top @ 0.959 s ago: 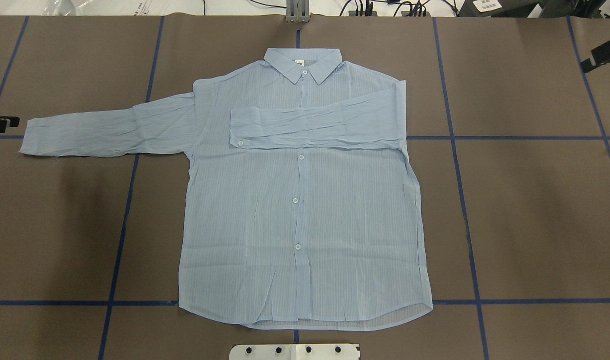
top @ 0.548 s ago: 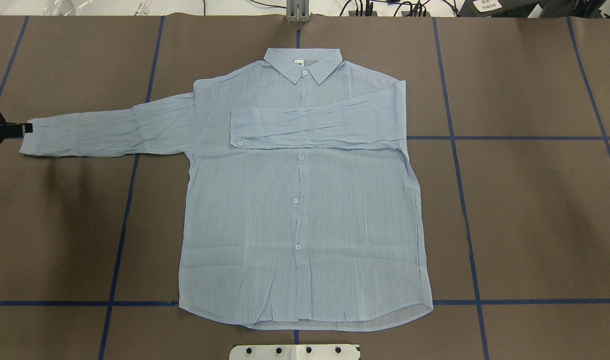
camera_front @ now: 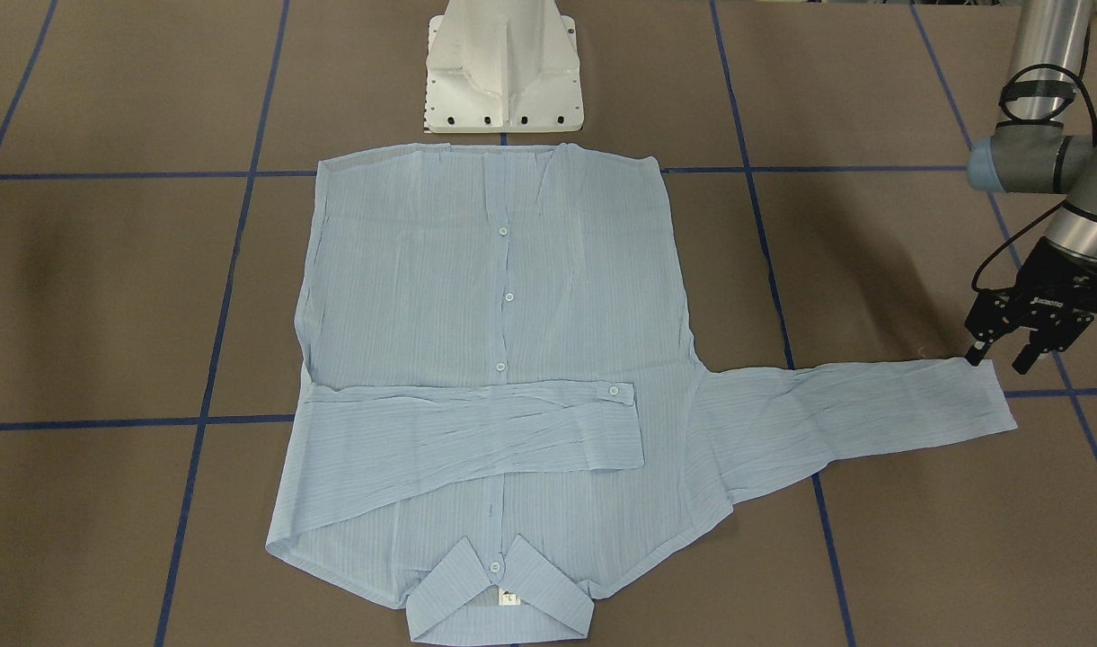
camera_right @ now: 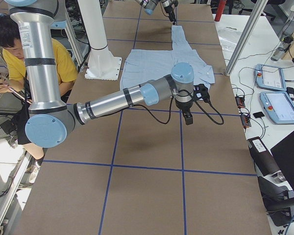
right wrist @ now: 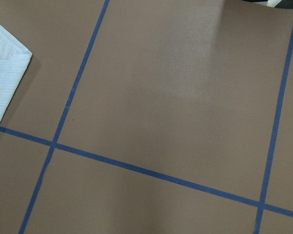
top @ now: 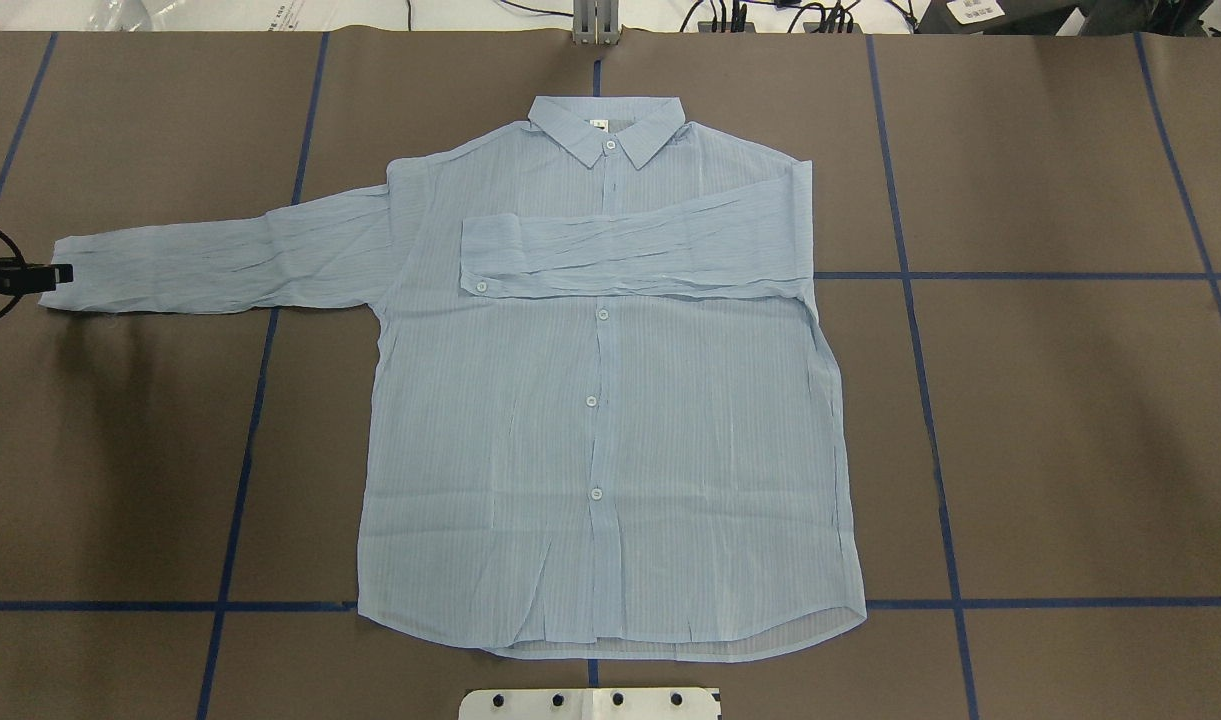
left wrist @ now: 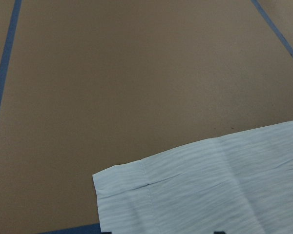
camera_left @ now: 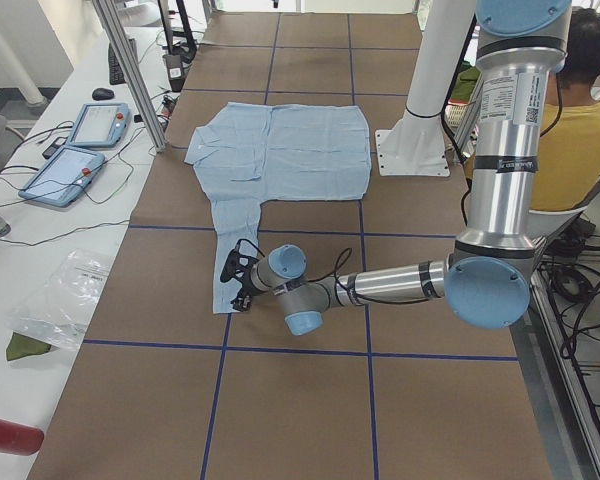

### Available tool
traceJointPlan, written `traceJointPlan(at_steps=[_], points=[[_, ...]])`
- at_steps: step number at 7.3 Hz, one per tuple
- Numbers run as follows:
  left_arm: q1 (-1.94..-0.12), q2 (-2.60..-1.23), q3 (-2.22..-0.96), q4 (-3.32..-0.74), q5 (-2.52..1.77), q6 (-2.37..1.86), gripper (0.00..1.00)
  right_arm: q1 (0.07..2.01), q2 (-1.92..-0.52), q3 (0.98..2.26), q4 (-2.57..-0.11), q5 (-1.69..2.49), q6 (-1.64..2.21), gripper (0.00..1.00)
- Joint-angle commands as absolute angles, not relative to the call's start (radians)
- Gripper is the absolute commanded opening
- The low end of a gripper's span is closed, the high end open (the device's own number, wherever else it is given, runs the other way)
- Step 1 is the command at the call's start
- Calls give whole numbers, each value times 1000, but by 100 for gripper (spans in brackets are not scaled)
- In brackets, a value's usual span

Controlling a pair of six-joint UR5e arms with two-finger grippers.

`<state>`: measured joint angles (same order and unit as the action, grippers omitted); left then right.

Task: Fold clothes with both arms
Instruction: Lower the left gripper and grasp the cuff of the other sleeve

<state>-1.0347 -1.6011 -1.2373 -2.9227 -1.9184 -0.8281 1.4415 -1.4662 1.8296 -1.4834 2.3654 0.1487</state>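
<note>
Viewing front-on shows left claw (camera_front: 996, 358) spread at shirt cuff (camera_front: 990, 401); overhead shows only part of it.

White lettering on the left gripper (camera_front: 997, 362) is too blurred to read.

Light-blue shirt (top: 610, 430) w/ fine stripes lies flat on the worktop (top: 1070, 420), front up and buttoned. Its collar (top: 607, 125) is on the side far from the robot, hem twd the robot. The right sleeve (top: 630, 250) is folded across the chest, cuff btn visible. The left sleeve (top: 220, 265) is stretched straight out to the side. Left gripper (camera_front: 997, 359) is low at the end of that cuff, fingers apart, one tip just at the cuff corner. Right gripper (camera_right: 187, 117) points down over bare worktop, well apart from the shirt; its fingers are open.
</note>
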Motion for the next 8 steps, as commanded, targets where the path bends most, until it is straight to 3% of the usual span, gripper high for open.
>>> traceJointPlan(at_steps=[1,8], points=[[-1014,-1601,-1221,-2924,-1896,-828,74,1442,-1468,1830,-1483,2364,149,100],[-985,-1600,-1173,-2970,-1879,-821,71,1442,-1477,1835,-1483,2362,149,100]])
